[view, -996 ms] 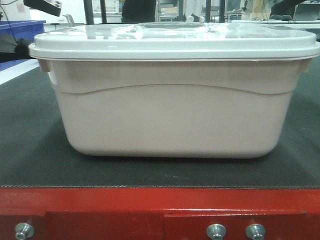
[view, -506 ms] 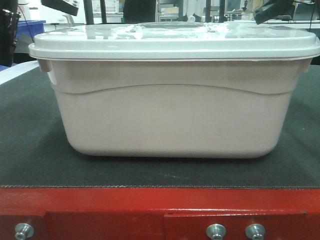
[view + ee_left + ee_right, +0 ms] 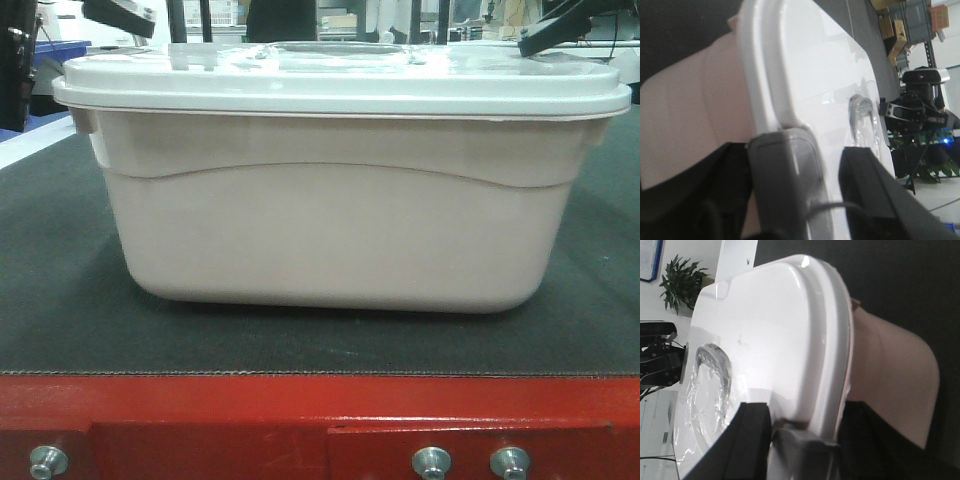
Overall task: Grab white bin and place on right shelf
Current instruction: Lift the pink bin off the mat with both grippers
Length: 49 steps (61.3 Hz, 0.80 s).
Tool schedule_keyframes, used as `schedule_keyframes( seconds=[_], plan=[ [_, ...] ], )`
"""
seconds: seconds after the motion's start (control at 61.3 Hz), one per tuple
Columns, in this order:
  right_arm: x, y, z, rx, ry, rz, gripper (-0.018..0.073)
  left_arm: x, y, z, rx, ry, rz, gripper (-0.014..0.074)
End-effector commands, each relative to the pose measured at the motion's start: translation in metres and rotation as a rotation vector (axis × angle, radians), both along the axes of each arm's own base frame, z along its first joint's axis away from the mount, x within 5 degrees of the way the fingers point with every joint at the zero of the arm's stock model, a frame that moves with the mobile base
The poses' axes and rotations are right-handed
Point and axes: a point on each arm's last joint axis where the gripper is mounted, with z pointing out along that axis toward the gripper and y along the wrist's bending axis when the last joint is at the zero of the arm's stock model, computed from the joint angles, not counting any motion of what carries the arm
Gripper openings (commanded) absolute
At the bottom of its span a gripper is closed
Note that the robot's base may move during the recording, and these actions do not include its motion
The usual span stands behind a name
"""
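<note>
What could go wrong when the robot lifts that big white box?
1. The jaws of the left gripper and right gripper sit only around the edge of the lid. The lid might pop off, and the white bin could drop onto the mat.
2. That edge looks smooth and shiny, so it could slip out.
3. The bin is wide, so if one arm lifts faster it could tip.

Front view: low, level with the edge of the red table [image 3: 200, 400], close, facing a long side of the white bin [image 3: 330, 230].
Left wrist view: hard against one end of the lid [image 3: 810, 75], looking along it.
Right wrist view: same, opposite end.
Shared: bin and lid.
</note>
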Motion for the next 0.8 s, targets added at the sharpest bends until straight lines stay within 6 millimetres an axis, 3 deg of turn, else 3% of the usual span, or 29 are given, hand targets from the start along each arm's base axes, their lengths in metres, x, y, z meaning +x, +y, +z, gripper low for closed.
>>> schedule_keyframes(
  seconds=[0.0,0.326,0.343,0.506,0.784],
  plan=[
    [-0.013,0.010,0.035,0.123,-0.088,0.108,0.0183,-0.013,-0.009,0.041,-0.198,-0.079,-0.099,0.0195],
    [-0.027,0.014,0.070,0.176,-0.196,0.082,0.0148,-0.009,-0.008,0.050,-0.295,-0.087,-0.052,-0.0004],
    [-0.041,0.017,0.105,0.283,-0.305,0.044,0.0131,-0.007,-0.007,0.076,-0.381,-0.154,-0.021,-0.0126],
    [-0.045,0.017,0.118,0.358,-0.348,0.018,0.0054,-0.005,-0.007,0.098,-0.397,-0.187,-0.031,-0.0126],
    [-0.044,0.014,0.133,0.498,-0.394,-0.032,0.0057,-0.003,-0.007,0.137,-0.408,-0.295,-0.056,-0.0126]
  ],
)
